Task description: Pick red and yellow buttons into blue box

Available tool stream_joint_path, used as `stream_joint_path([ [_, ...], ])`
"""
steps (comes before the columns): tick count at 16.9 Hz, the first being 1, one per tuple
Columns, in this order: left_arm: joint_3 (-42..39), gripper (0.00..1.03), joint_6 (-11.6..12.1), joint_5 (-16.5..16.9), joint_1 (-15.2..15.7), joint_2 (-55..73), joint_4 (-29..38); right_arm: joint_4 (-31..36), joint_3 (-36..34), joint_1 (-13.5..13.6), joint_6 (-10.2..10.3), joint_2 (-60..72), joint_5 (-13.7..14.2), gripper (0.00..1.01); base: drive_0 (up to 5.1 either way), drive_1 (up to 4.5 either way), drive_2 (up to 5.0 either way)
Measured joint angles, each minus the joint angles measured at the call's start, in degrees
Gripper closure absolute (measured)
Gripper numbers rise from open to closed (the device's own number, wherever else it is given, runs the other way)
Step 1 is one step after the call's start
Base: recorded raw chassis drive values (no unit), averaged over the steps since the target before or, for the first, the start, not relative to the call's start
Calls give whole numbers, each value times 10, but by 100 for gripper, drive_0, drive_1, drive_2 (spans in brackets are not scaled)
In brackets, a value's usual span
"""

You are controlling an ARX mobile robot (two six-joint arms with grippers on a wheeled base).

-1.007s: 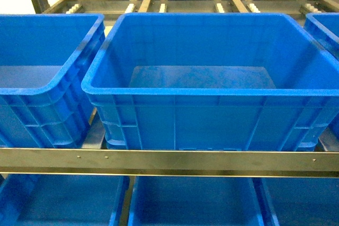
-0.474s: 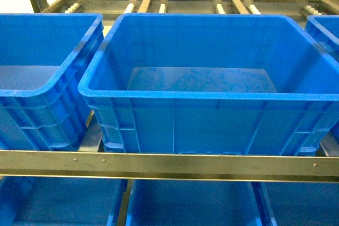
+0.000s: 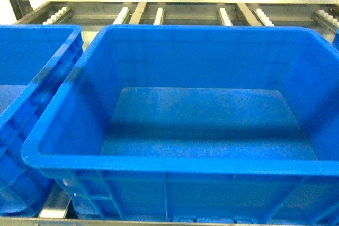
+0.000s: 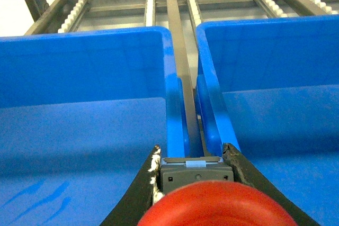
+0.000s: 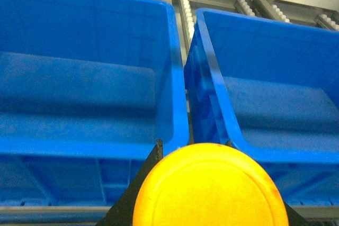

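The blue box [image 3: 201, 38], a deep bright-blue crate, fills the head view, and its floor is bare. Neither gripper shows in the head view. In the left wrist view my left gripper [image 4: 192, 153] is shut on the red button [image 4: 217, 207]; its grey block body sits between the black fingers. It hangs over the gap between two crates, with the blue box [image 4: 275, 56] on the right. In the right wrist view my right gripper [image 5: 193, 145] is shut on the yellow button [image 5: 209, 189], whose cap hides the jaws. It is just before the front rim of the blue box [image 5: 79, 41].
A second blue crate [image 3: 32, 78] stands left of the box, and a third [image 5: 275, 51] stands right of it. Steel roller rails [image 3: 159, 14] run behind them. A grey front shelf rail [image 5: 53, 213] runs below the crates.
The head view has moved closer and higher over the blue box. It now looms larger, and most of the front rail and the lower shelf crates have left the view.
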Motion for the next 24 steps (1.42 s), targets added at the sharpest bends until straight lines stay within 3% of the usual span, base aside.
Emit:
stream_joint_path([
  [8,-1,76,0,0,0,2,2,-2,5,2,-5,5,-6,75,0,0,0],
  [10,-1,76,0,0,0,2,1,5,34,51,-7,37,26,75,0,0,0],
  [11,-1,76,0,0,0,2,1,40,42,74,-13,62,36,75,0,0,0],
  [15,-1,76,0,0,0,2,1,216,93,67,-21,303,-5,75,0,0,0],
  [18,-1,76,0,0,0,2,1,318,169,44,-28,528,-64,75,0,0,0],
  [20,-1,76,0,0,0,2,1,326,245,25,-27,670,-100,75,0,0,0],
  [22,-1,76,0,0,0,2,1,282,321,13,-26,795,-130,75,0,0,0],
  [24,-1,76,0,0,0,2,1,249,378,10,-24,891,-144,75,0,0,0],
])
